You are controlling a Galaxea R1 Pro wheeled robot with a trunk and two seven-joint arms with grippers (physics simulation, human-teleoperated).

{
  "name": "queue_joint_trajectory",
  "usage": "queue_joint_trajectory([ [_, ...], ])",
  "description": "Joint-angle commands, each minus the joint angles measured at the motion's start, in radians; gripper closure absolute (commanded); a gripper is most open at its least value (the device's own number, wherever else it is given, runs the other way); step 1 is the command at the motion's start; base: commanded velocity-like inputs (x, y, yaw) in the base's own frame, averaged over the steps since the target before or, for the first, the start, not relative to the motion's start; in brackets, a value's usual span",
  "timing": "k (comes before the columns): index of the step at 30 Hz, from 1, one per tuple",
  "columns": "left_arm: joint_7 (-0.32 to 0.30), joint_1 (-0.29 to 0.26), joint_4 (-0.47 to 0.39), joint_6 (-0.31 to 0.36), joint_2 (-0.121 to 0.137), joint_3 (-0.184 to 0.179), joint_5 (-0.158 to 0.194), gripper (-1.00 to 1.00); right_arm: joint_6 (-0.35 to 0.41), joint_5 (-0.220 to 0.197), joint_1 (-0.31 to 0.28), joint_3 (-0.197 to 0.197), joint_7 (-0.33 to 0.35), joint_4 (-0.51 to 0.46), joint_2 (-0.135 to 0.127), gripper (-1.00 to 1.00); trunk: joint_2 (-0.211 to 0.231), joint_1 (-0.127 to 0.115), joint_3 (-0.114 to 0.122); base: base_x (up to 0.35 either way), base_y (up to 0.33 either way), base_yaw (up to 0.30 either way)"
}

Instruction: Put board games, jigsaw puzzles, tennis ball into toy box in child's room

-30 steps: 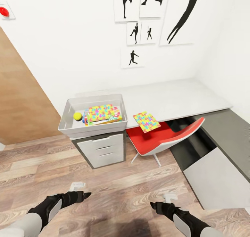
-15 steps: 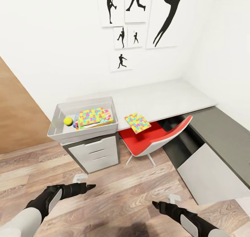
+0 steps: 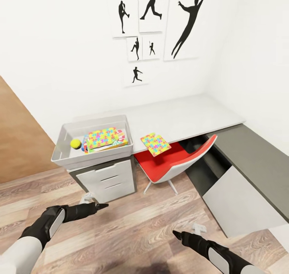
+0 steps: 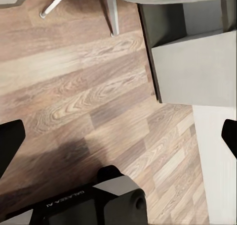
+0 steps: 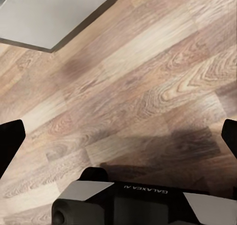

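Observation:
The light-grey toy box (image 3: 60, 140) stands on the table's (image 3: 184, 119) left end. Inside it lie the tennis ball (image 3: 75, 144) and a jigsaw puzzle (image 3: 103, 137) resting on board games, whose edges (image 3: 85, 146) peek out beneath it. A second jigsaw puzzle (image 3: 155, 144) lies on the table's front edge, overhanging the chair. My left gripper (image 3: 102, 205) hovers over the floor in front of the drawers, and my right gripper (image 3: 176, 234) is low at the right. Both are open and empty, with fingertips (image 4: 10, 141) (image 5: 10, 141) wide apart over the wood planks. The bed is out of view.
A red chair (image 3: 176, 161) is tucked under the table beside white drawers (image 3: 106, 179). The lower dark-grey section (image 3: 257, 157) with a grey cabinet front (image 3: 241, 201) runs along the right. Silhouette pictures (image 3: 152, 21) hang on the wall. Wood floor (image 3: 136, 225) lies between me and the table.
The whole view has shifted, so the table and toy box now sit further left in the picture. My left gripper has risen and reached forward; the right one has hardly moved.

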Motion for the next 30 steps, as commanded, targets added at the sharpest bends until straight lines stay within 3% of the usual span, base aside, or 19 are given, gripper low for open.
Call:
queue_joint_trajectory([
  [1,-0.012,0.000,-0.001,0.009,0.002,0.008,0.004,-1.00,0.003,-0.010,-0.001,0.006,0.002,-0.001,0.000,-1.00,-0.002,0.001,0.000,0.000,0.000,-0.007],
  [17,-0.075,0.000,-0.008,0.028,0.027,0.032,0.007,-1.00,-0.014,-0.011,-0.001,0.007,-0.023,0.001,0.006,-1.00,-0.002,0.001,0.027,0.000,0.000,-0.030],
  [30,-0.234,0.000,-0.007,0.103,0.025,0.037,0.008,-1.00,-0.040,-0.016,0.022,0.005,-0.018,0.002,0.000,-1.00,-0.002,0.001,0.048,0.000,0.000,-0.073],
])
